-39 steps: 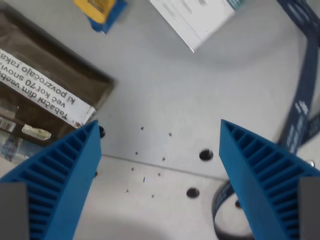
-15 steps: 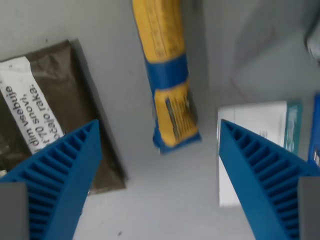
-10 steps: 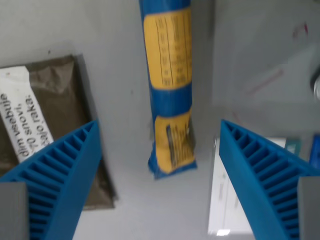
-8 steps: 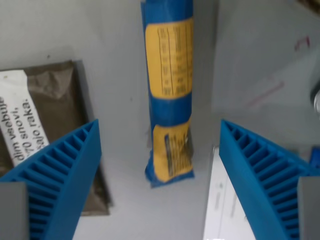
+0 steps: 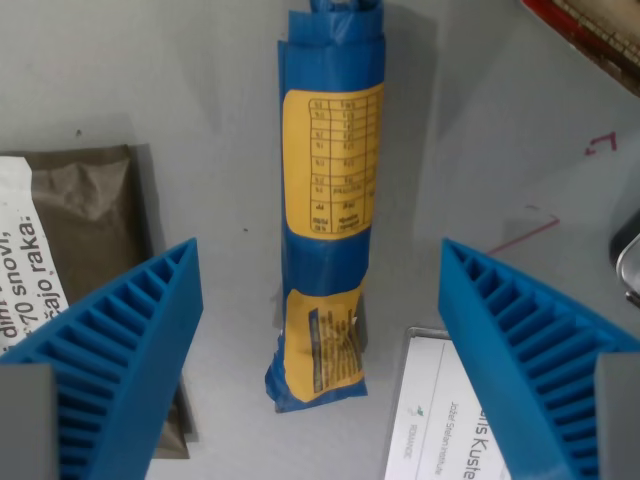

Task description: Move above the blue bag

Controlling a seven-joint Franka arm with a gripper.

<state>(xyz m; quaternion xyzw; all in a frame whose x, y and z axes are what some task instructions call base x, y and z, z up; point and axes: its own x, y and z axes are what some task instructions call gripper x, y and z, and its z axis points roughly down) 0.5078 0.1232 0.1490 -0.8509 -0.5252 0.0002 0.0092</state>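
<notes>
Pincer (image 5: 320, 285) wide open, empty, blue bag (image 5: 327, 205) between its fingers, bag's top cut off, brown packet (image 5: 90, 240) partly hidden

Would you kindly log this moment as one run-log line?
phase: positioning | tool: open, empty | blue bag: centred between the fingers, lying on table | brown pouch: wrist view's left

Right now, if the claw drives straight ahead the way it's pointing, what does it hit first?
Most likely the blue bag: it lies lengthwise between the open fingers of the claw. Height above it is unclear, so contact could land on the table beside it.
</notes>
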